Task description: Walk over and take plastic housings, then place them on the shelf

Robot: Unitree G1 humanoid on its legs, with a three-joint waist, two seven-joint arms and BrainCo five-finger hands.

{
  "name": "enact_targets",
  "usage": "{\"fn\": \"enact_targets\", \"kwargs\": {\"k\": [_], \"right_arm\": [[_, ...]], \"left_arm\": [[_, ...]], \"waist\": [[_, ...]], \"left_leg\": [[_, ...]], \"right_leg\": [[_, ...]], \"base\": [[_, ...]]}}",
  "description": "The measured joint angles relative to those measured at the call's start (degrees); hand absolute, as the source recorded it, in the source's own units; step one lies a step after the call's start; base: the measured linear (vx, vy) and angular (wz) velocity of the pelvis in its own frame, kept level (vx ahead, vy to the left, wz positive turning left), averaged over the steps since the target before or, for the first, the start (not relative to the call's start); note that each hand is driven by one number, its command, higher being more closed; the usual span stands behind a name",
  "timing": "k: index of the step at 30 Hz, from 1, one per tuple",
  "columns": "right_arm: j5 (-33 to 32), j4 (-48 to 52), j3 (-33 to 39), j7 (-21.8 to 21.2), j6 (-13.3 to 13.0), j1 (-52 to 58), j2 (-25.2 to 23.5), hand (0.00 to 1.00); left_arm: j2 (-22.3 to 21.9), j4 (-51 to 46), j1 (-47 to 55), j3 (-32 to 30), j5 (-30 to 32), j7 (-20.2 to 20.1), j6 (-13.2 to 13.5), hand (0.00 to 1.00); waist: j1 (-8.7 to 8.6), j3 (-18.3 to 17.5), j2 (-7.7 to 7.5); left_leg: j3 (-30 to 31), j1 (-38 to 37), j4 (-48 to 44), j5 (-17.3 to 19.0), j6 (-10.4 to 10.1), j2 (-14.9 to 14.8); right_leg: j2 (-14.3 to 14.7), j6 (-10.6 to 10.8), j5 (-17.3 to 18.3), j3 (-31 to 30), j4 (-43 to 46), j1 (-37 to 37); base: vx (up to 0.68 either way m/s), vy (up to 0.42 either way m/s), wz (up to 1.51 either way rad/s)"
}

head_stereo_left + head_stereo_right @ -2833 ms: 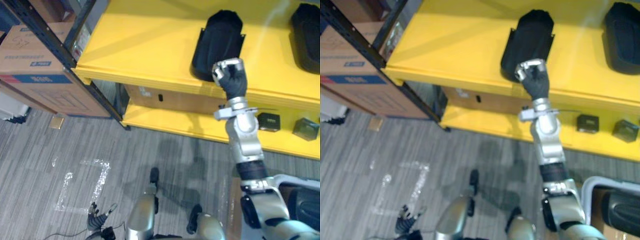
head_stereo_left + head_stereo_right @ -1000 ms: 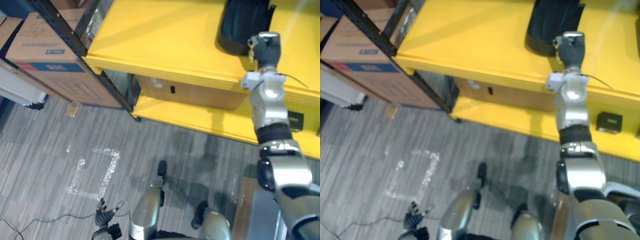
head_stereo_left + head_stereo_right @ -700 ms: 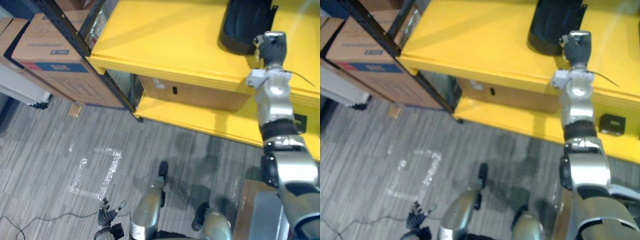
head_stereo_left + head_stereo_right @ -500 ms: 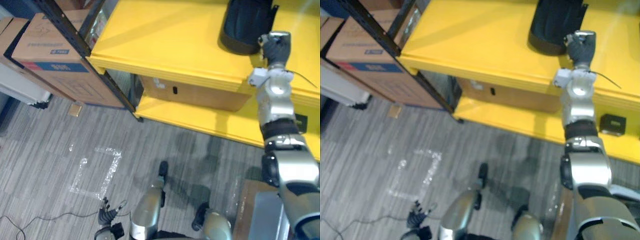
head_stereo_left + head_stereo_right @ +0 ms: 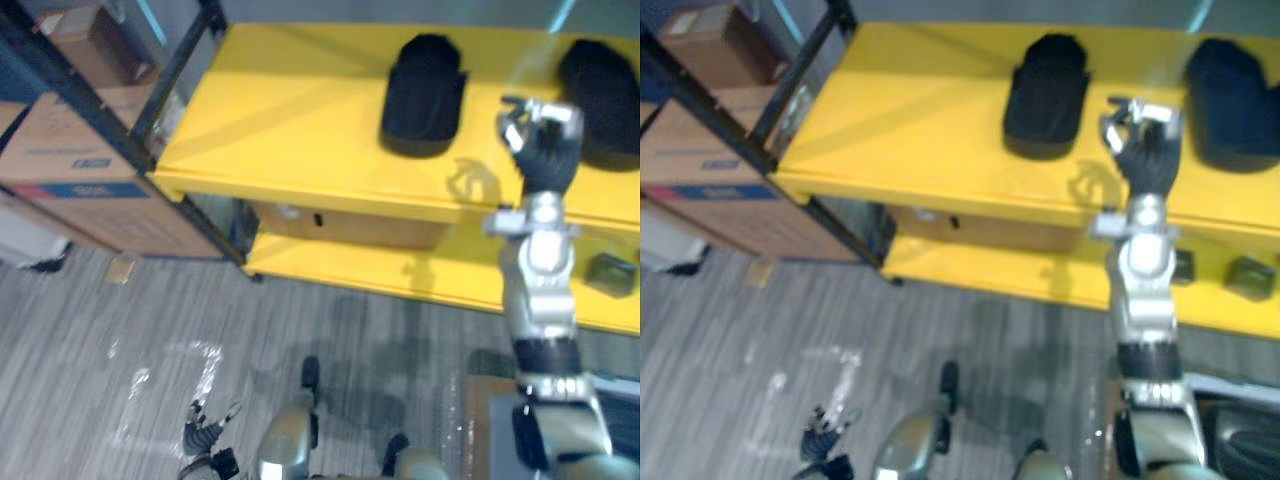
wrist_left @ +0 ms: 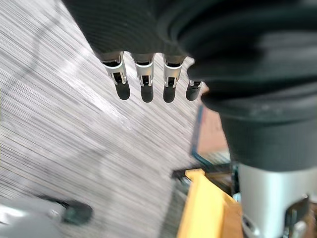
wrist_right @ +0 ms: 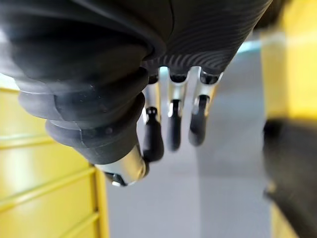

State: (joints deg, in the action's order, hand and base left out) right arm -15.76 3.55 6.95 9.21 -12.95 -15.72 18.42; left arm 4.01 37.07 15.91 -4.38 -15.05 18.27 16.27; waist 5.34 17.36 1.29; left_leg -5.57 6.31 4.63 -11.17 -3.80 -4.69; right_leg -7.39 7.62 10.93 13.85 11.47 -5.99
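A black plastic housing lies on the yellow top shelf, free of any hand. A second black housing lies further right on the same shelf. My right hand is raised between the two, just in front of them, open, its fingers spread and touching neither. In the right wrist view its fingers are loosely straight with nothing in them, and a dark housing shows beside them. My left hand hangs low over the floor, open; its fingers are straight.
Cardboard boxes stand at the left behind a black rack post. A lower yellow shelf carries a cardboard box and small dark boxes. A taped square marks the grey floor.
My right hand, shut at the housing's near end before, has opened and drawn away to its right. The housing now lies alone on the shelf. The camera view has shifted.
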Motion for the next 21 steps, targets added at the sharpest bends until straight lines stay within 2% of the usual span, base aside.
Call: {"fn": "enact_targets", "kwargs": {"k": [2,4,7,9,12,14,18,21], "right_arm": [[0.0,3.6,0.6,-0.8,0.4,9.1,-1.9,0.00],[-1.5,4.1,1.0,-2.3,0.3,17.6,-3.8,0.00],[-1.3,2.1,1.3,-4.1,0.3,24.7,-5.8,0.00],[-1.8,-3.2,1.4,-4.5,0.3,29.7,-6.9,0.00],[-4.4,-10.8,1.4,-4.8,0.0,33.8,-10.1,0.00],[-7.0,-16.2,1.1,-5.8,-1.9,35.8,-13.6,0.00],[-6.5,-20.1,0.0,-5.3,-3.8,35.7,-16.2,0.00],[-6.3,-20.2,0.0,-4.3,-6.7,35.6,-17.2,0.00]], "left_arm": [[-0.1,0.0,0.0,0.0,0.4,1.2,0.3,0.00],[-0.3,0.1,0.0,-0.1,0.4,3.0,0.3,0.00],[-0.9,0.2,-0.1,-0.1,0.4,4.1,0.4,0.00],[-1.5,0.2,-0.1,0.0,0.4,4.3,0.3,0.00],[-2.5,0.2,0.2,-0.2,0.4,4.5,0.0,0.00],[-2.4,0.1,0.8,-0.4,1.1,3.6,-0.8,0.00],[-2.1,0.0,1.1,-0.5,2.7,1.4,-3.1,0.00],[-1.5,-0.1,1.0,0.7,5.2,-1.5,-5.4,0.00]], "waist": [[-0.44,-1.3,-1.48],[-2.70,-3.0,-3.10],[-4.54,-3.3,-3.22],[-5.27,-4.2,-2.36],[-5.41,-5.6,-1.38],[-5.45,-6.5,-1.30],[-5.73,-6.7,-1.79],[-5.74,-6.6,-3.08]], "left_leg": [[-1.5,-1.1,0.3,1.5,-0.4,-0.8],[-3.2,-1.3,0.4,1.9,-0.6,-1.2],[-4.9,-2.3,0.4,1.6,-0.9,-1.6],[-5.0,-2.4,0.4,1.4,-1.1,-1.7],[-5.2,-2.5,0.4,1.3,-1.2,-1.7],[-5.8,-2.5,0.4,1.3,-1.2,-1.7],[-6.0,-2.4,0.4,1.3,-1.2,-1.3],[-6.5,-2.5,0.4,1.4,-0.9,-1.2]], "right_leg": [[0.5,-0.1,-0.9,-1.9,-0.7,-0.1],[0.7,-0.6,-1.4,-3.4,-2.3,0.0],[0.7,-0.7,-1.5,-4.8,-3.3,-0.2],[0.8,-1.0,-1.4,-4.7,-3.6,-0.1],[0.8,-1.2,-1.2,-4.6,-3.9,-0.1],[0.7,-1.0,-1.0,-4.6,-4.0,-0.1],[0.3,-0.8,-1.0,-4.8,-4.2,0.0],[0.1,-0.7,-1.0,-5.4,-4.5,0.0]], "base": [[0.01,-0.009,-0.57],[-0.03,-0.006,-0.40],[-0.07,-0.009,-0.37],[-0.10,-0.004,-0.10],[-0.07,0.010,0.00],[0.00,0.000,0.00],[0.00,0.000,0.00],[0.02,0.007,-0.06]]}}
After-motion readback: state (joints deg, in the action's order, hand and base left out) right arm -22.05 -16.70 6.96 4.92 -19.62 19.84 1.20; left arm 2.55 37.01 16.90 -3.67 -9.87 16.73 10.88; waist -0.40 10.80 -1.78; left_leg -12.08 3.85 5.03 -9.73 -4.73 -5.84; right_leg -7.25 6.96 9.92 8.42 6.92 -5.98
